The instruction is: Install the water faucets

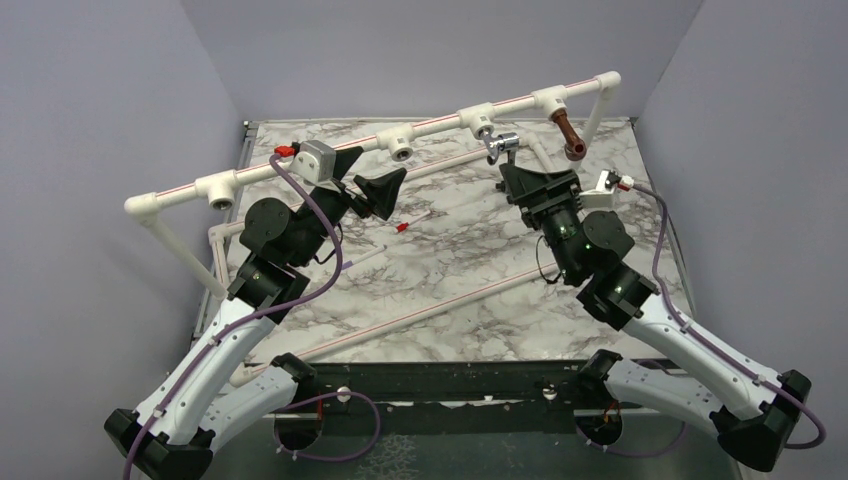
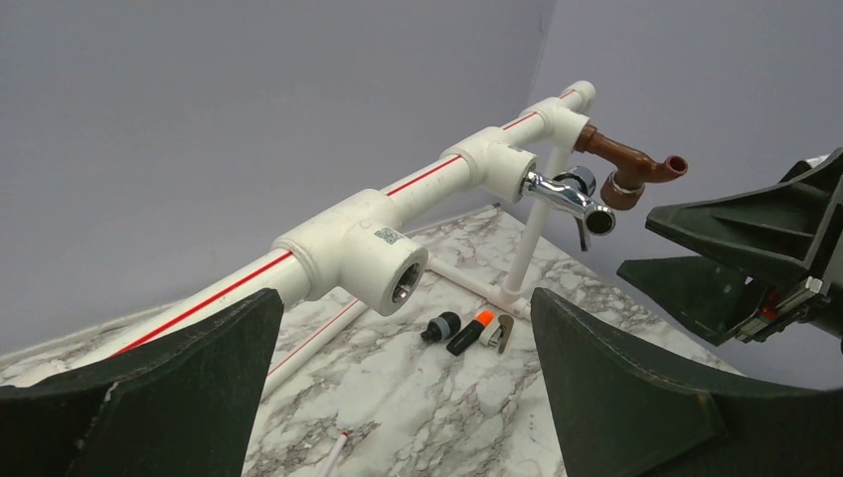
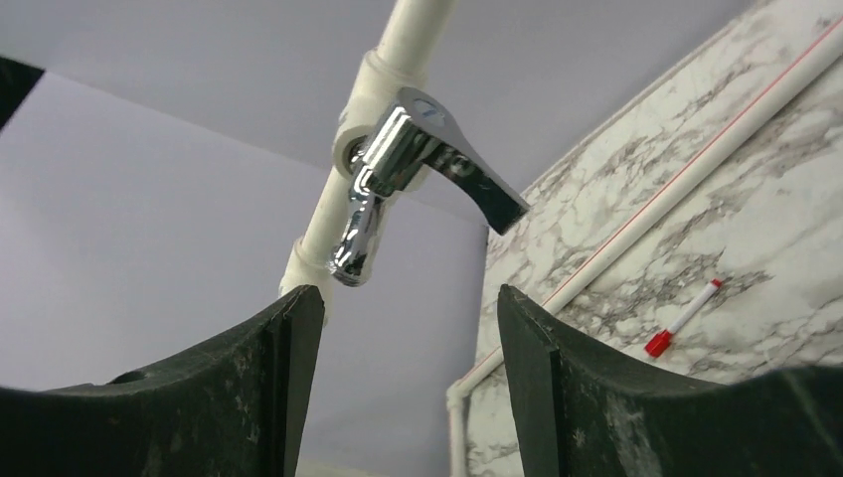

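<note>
The chrome faucet with lever handle sits in a tee socket of the raised white pipe rail. It also shows in the left wrist view and the right wrist view. The reddish-brown faucet hangs from the rail's right-end socket, also seen in the left wrist view. My right gripper is open and empty just below the chrome faucet, its jaws apart. My left gripper is open and empty near an empty tee socket, jaws wide.
Another empty tee socket sits at the rail's left. A red-tipped stick and long white pipes lie on the marble table. Small black, orange-tipped and white fittings lie near a rail post. Grey walls close in three sides.
</note>
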You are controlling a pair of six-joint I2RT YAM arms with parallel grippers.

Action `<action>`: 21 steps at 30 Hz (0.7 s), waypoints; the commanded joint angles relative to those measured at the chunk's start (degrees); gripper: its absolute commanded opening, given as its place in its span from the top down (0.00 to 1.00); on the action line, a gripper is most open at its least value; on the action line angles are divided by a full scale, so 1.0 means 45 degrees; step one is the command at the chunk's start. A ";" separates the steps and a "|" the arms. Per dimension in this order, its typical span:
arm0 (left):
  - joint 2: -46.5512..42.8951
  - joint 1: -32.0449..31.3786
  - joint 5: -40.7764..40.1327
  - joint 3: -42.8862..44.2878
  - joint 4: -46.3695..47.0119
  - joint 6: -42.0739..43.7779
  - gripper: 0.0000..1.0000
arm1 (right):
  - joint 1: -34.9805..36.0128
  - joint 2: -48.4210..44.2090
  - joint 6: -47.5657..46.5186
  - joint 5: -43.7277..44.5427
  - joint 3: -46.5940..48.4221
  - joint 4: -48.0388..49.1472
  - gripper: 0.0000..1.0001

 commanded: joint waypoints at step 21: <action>0.0006 -0.0055 0.0006 -0.0097 0.0267 0.0026 0.04 | 0.0054 0.0293 -2.0831 -0.5890 0.3533 -0.1950 0.25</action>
